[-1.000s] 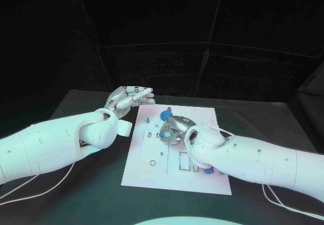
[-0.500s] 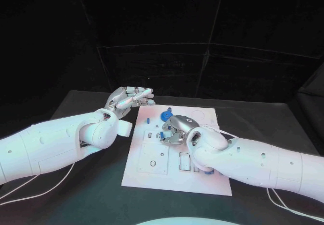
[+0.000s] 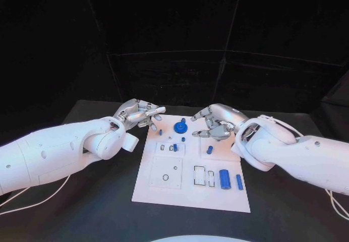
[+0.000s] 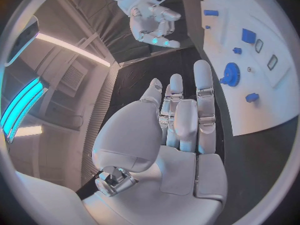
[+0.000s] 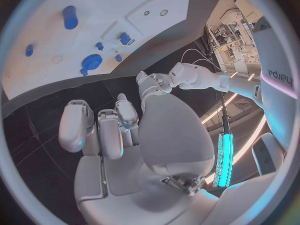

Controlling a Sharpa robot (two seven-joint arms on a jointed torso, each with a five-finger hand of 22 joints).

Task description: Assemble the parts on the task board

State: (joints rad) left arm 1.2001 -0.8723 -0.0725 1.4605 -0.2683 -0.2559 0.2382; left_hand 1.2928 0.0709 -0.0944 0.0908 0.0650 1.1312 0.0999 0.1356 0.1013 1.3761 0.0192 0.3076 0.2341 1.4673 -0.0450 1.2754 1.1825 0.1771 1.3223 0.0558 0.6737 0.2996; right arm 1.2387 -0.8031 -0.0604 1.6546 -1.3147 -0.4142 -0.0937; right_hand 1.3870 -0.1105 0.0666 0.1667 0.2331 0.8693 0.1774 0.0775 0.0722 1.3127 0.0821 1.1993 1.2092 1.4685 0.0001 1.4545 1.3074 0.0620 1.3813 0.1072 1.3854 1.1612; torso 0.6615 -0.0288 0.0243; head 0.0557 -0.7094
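Your right hand [image 3: 215,122] hovers at the task board's [image 3: 190,194] far edge, fingers loosely curled around nothing; your left hand [image 3: 138,113], fingers partly curled and empty, starts moving beside it. You're between placements: next, pick a loose blue cylinder [image 3: 225,179].
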